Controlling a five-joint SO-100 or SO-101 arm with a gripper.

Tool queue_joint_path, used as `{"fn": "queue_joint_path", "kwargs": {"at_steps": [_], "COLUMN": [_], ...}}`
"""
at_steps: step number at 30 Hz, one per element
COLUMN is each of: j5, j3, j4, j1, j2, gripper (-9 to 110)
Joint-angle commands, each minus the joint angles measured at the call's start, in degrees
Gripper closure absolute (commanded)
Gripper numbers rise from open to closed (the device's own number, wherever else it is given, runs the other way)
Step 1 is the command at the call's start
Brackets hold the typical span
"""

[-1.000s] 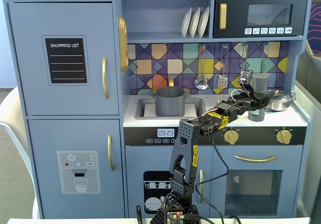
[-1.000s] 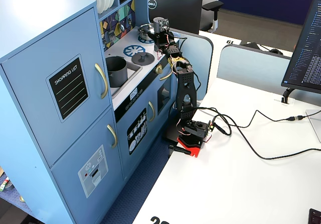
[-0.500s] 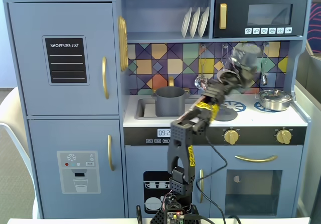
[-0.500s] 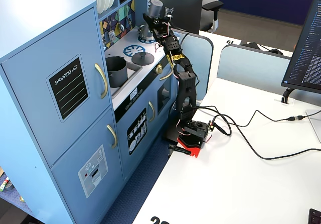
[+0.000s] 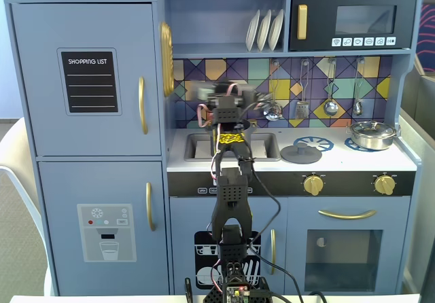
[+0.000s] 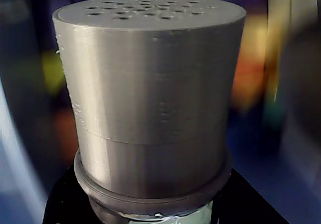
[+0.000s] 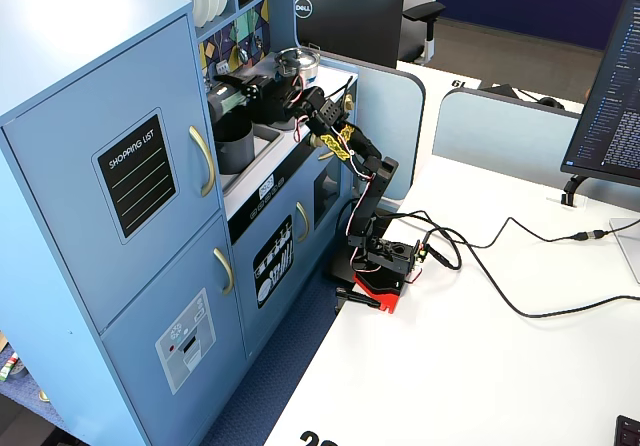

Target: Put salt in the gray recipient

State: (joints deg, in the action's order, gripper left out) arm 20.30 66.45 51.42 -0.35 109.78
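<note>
An office (white desk [image 7: 480, 366], Dell monitor [image 7: 345, 21]) housing a toy kitchen [image 5: 88, 113].

We saw the arm rise from its base on the desk [image 7: 520, 366], then bend forward at the elbow and reach out nearly level. In one fixed view the wrist was blurred. The tool [image 7: 232, 88] lay roughly on its side, jaws clamped around the salt [image 6: 150, 98], whose perforated top filled the wrist view.

In a fixed view, the salt [image 7: 222, 95] lay sideways above the gray recipient [image 7: 234, 142] at upper left; the lid [image 5: 300, 155] sat on the worktop [image 5: 326, 159], right of centre.
</note>
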Motion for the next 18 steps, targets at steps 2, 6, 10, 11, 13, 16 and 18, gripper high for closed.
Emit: {"fn": "queue_joint_path", "kwargs": {"at_steps": [2,6,10,11,13,16,18], "j5": [18.2,22.7,27.2,27.2,27.2,27.2,28.6], "j3": [-3.7,-6.0,-8.1,-7.9,-7.0,-4.0,-1.9], "j4": [-7.7,-10.1,-10.8,-11.2,-11.4,-11.2,-10.6], "j1": [-4.8,-6.2,-5.8,-5.8,-5.0,-2.8,-1.2], "j2": [-1.8,-4.5,-6.4,-6.5,-6.6,-5.9,-5.4], "gripper": [101,101,101,101,101,101,101]}}
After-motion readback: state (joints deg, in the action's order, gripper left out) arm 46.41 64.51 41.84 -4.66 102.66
